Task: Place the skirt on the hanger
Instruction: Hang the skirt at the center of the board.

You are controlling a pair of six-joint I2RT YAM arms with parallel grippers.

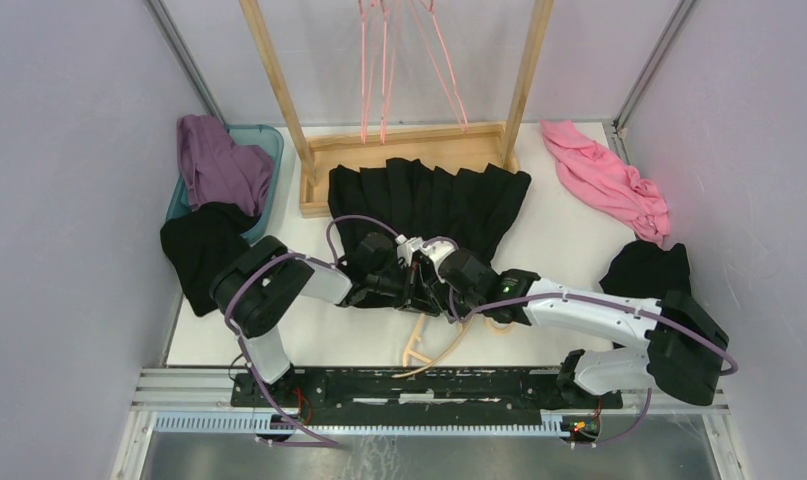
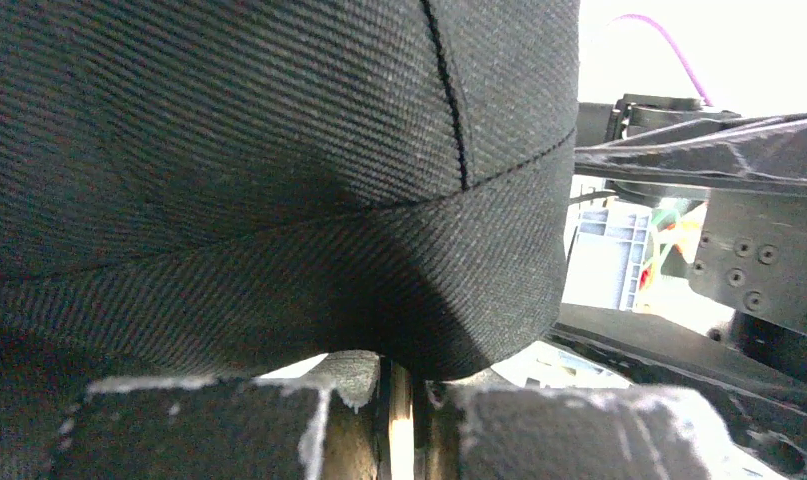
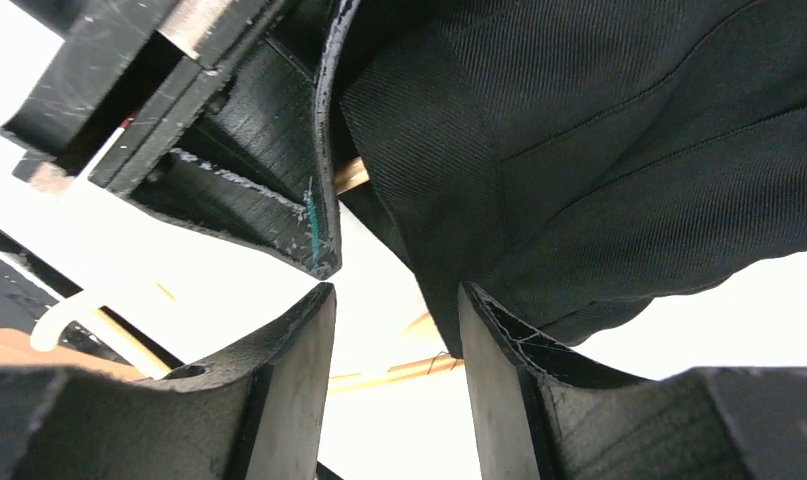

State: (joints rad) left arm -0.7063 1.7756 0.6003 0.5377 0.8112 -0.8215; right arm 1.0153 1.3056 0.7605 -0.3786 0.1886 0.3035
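pleated skirt [image 1: 429, 200] lying spread on the bench [image 1: 569, 270]

top view: the black skirt is fanning its pleats toward the wooden rack [image 1: 409, 150], and the beige hanger [image 1: 416, 350] is poking out below its near edge. left wrist: the left hand [image 2: 409, 405] is pinching the pale wooden hanger, with twilled waistband bulging over the fingers. right wrist: the right hand [image 3: 394, 340] is standing half apart, holding nothing, the skirt's edge touching one finger.
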